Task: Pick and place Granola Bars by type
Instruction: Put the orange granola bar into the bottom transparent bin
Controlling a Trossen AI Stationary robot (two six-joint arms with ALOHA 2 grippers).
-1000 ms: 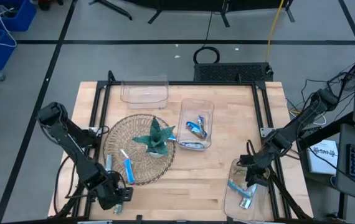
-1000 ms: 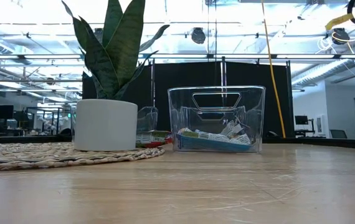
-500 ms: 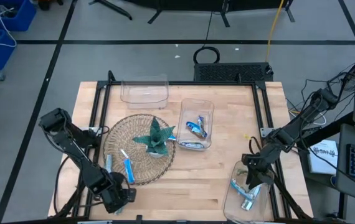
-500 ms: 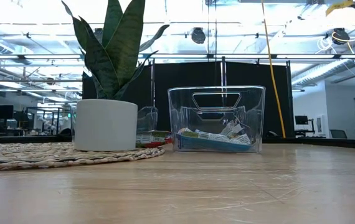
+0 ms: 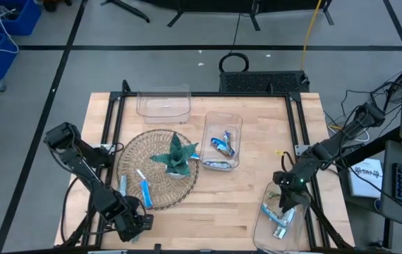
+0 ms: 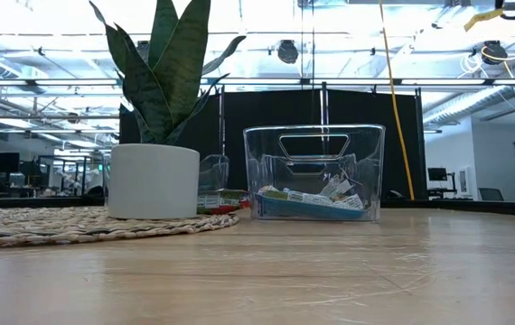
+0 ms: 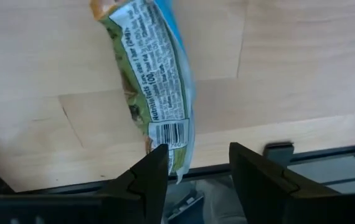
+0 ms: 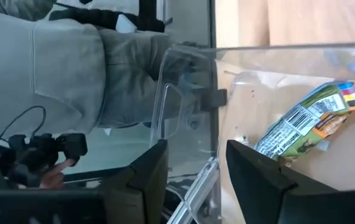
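A granola bar [image 7: 159,81] with a blue and green wrapper lies flat on the wood by the table's near left edge. My left gripper [image 7: 193,177] [image 5: 133,227] is open over the bar's near end, which sits beside one finger [image 7: 151,177]. My right gripper [image 8: 193,177] [image 5: 285,200] is open above the clear bin [image 5: 278,220] at the near right. That bin holds bars [image 8: 308,124]. Two blue bars [image 5: 144,189] lie on the woven mat [image 5: 155,169]. More bars [image 5: 222,144] lie in the middle clear bin [image 6: 313,171]. My left gripper stands level with the near end [image 7: 171,146] of the bar lying on the table, the bar pointing away along the fingers. I cannot tell whether the finger beside that end touches the wrapper.
A potted plant [image 5: 176,156] [image 6: 154,135] stands on the mat. An empty clear bin [image 5: 163,103] sits at the far edge. Bare wood [image 5: 222,197] lies between the mat and the near right bin. A person in a grey hoodie [image 8: 71,68] stands beyond the table's near right corner.
My right gripper has risen a little over the near right bin and stays open. My left arm has hardly moved.
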